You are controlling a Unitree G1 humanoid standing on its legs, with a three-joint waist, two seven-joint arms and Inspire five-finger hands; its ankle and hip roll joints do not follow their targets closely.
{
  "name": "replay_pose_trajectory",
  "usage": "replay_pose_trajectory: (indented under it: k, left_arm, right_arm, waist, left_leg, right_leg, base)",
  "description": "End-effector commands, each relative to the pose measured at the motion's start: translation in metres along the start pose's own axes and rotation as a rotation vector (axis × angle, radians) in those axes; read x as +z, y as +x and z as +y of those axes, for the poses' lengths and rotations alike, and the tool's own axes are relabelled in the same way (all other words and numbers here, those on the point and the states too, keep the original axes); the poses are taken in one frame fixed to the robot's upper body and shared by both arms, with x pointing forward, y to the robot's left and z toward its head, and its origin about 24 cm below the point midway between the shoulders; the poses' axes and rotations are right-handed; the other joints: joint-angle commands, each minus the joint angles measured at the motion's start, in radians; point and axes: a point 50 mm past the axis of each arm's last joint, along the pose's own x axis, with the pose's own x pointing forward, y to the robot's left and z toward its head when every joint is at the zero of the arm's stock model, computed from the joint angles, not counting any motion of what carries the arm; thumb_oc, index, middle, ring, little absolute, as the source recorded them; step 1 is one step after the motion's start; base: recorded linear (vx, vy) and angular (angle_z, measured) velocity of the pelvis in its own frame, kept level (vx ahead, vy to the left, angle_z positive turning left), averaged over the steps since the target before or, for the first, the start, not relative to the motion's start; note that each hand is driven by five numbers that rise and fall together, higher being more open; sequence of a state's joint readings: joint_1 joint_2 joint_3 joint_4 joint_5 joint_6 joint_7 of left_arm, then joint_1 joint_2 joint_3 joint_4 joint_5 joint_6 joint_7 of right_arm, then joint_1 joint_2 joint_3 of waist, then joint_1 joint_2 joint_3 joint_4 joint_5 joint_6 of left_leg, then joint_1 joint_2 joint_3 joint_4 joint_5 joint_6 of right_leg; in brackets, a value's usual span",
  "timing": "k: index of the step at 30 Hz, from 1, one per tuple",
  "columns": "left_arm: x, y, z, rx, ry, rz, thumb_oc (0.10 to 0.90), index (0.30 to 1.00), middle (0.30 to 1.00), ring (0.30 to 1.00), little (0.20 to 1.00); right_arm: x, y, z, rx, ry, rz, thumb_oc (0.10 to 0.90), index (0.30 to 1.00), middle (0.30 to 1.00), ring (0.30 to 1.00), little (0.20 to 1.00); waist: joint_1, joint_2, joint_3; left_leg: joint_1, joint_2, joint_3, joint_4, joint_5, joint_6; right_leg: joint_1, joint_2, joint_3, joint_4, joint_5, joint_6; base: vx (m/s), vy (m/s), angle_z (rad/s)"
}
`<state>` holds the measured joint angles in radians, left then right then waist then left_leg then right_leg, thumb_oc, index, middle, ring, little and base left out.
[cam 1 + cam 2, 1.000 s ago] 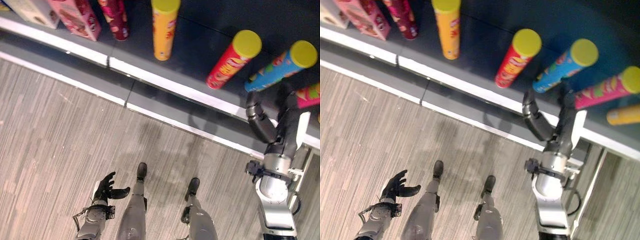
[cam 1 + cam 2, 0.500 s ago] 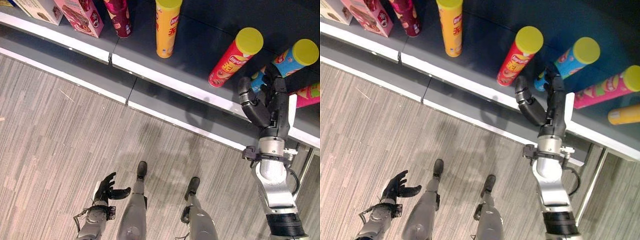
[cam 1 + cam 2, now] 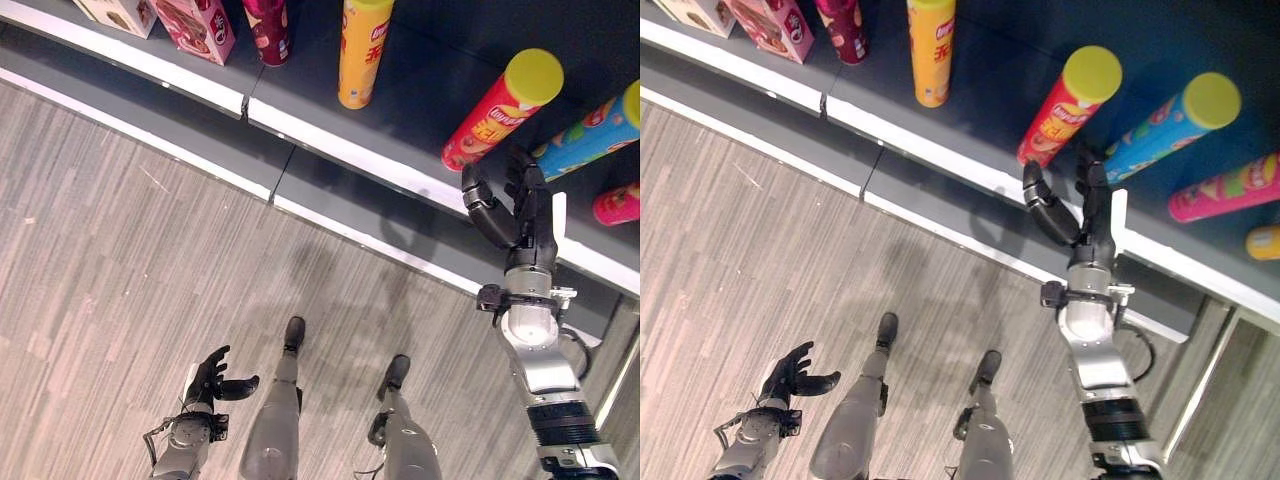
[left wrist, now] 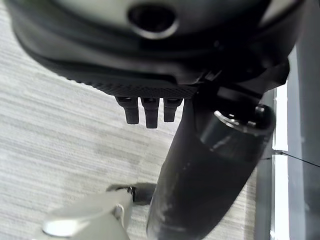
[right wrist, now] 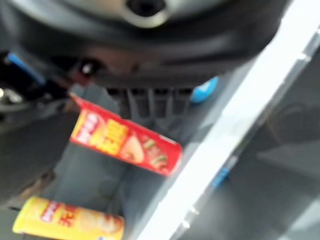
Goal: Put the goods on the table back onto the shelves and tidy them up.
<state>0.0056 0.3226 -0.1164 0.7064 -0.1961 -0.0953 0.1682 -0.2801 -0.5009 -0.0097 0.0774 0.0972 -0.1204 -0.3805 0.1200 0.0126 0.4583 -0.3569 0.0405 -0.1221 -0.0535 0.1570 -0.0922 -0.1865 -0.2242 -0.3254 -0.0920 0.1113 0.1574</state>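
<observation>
Left eye view has my right hand (image 3: 525, 205) raised at the front edge of the shelf (image 3: 400, 110), fingers straight and apart, thumb spread wide, holding nothing. It sits just below and between the red can (image 3: 497, 110) and the blue can (image 3: 592, 133), close to both; whether a fingertip touches either I cannot tell.

Both cans stand on their bases on the shelf board, yellow lids toward the camera, so their long axes run upright and appear to lean away to the upper right. The yellow can (image 3: 364, 50) stands further along to my left, then a dark red can (image 3: 267, 30) and a pink box (image 3: 196, 25). A pink can (image 3: 1225, 187) stands past the blue one on my right, and the right eye view adds part of another yellow can (image 3: 1262, 242) beyond it.

Right wrist view looks along my hand to the red can (image 5: 125, 141) lying across the frame, with the yellow can (image 5: 67, 222) beyond it.

My left hand (image 3: 212, 380) hangs low over the floor (image 3: 120, 280), fingers loosely open and empty.
</observation>
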Motion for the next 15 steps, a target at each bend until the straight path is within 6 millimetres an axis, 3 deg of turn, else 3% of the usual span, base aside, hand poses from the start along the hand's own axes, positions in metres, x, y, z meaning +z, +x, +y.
replay_pose_trajectory:
  k: [1,15]
  left_arm:
    - [-0.016,-0.009,0.024,0.060,0.040,0.019,0.800,0.900,0.900,0.900,0.900]
    - [-0.014,-0.010,0.023,0.047,0.037,0.011,0.800,0.900,0.900,0.900,0.900]
  right_arm:
    - [0.039,0.017,-0.022,-0.091,-0.020,-0.215,0.800,0.900,0.900,0.900,0.900]
    - [0.036,0.030,-0.030,-0.139,-0.051,-0.194,0.800,0.900,0.900,0.900,0.900]
  waist:
    - [0.000,-0.016,-0.051]
    - [0.015,0.001,-0.042]
  left_leg:
    - [0.052,-0.009,0.045,-0.034,-0.101,0.001]
    - [0.040,-0.015,0.034,-0.034,-0.099,0.001]
  right_leg:
    - [0.011,-0.072,0.000,0.040,-0.020,0.071]
    - [0.002,-0.079,-0.007,0.045,-0.026,0.069]
  base:
    - [0.00,0.000,0.00]
    - [0.00,0.000,0.00]
